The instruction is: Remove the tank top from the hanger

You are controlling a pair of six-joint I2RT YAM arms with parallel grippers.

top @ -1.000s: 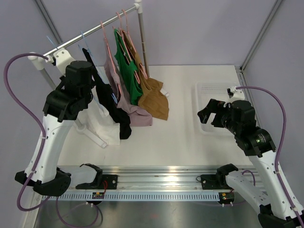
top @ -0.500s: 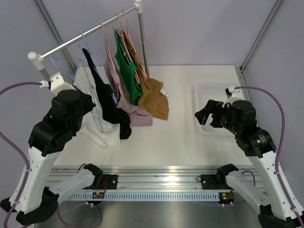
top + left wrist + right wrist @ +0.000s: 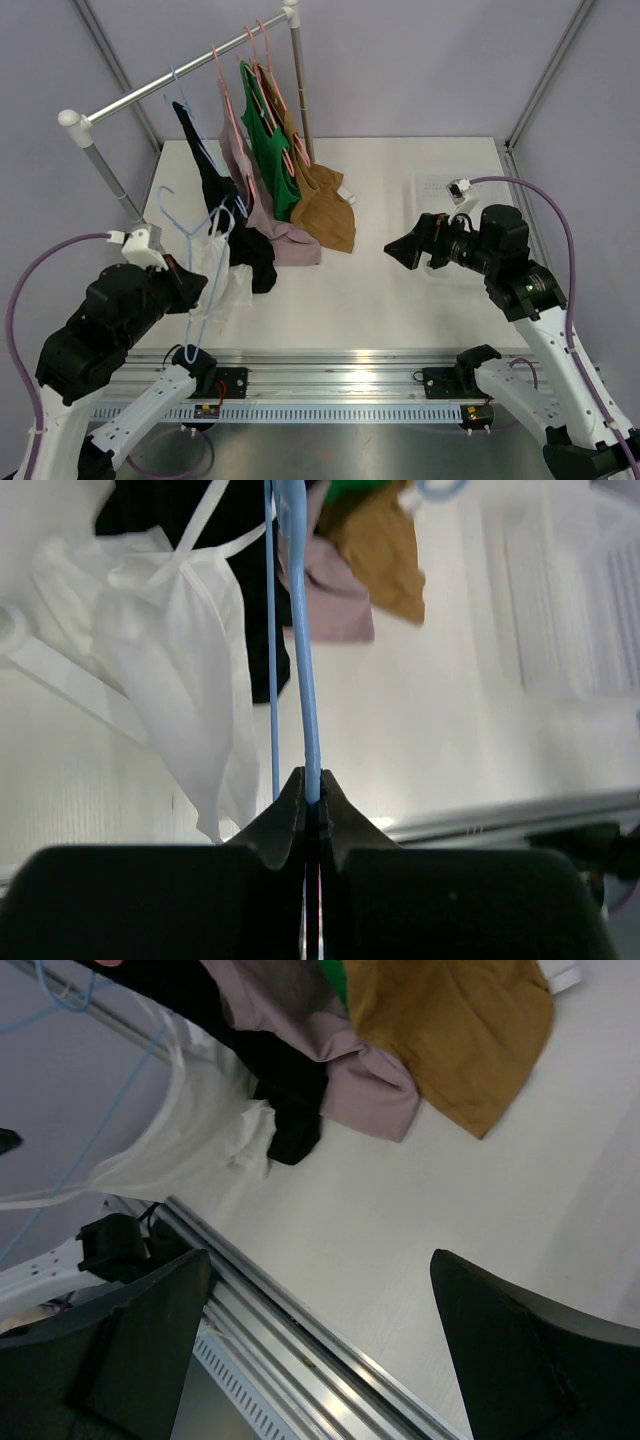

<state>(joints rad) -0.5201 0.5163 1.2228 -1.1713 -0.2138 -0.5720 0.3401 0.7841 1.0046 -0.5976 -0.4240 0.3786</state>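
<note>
A white tank top (image 3: 228, 278) hangs from a thin blue hanger (image 3: 203, 240) that is off the rail and held low over the table's near left. My left gripper (image 3: 186, 297) is shut on the hanger's wire. The left wrist view shows the jaws pinched on the blue hanger (image 3: 304, 670) at my left gripper (image 3: 312, 783), with the tank top (image 3: 175, 650) draped to its left. My right gripper (image 3: 400, 252) hovers open over the table's middle right, nothing between its fingers. In the right wrist view the white tank top (image 3: 185, 1130) is at the upper left.
A clothes rack rail (image 3: 180, 75) at the back left carries black (image 3: 215, 200), pink (image 3: 262, 215), green (image 3: 270, 150) and brown (image 3: 325, 205) garments on hangers. A white tray (image 3: 432, 187) lies at the right, behind the right arm. A metal rail (image 3: 330, 385) runs along the near edge.
My left arm has dropped down and toward the near edge, carrying the blue hanger and white tank top away from the rail. My right gripper has moved left toward the middle.
</note>
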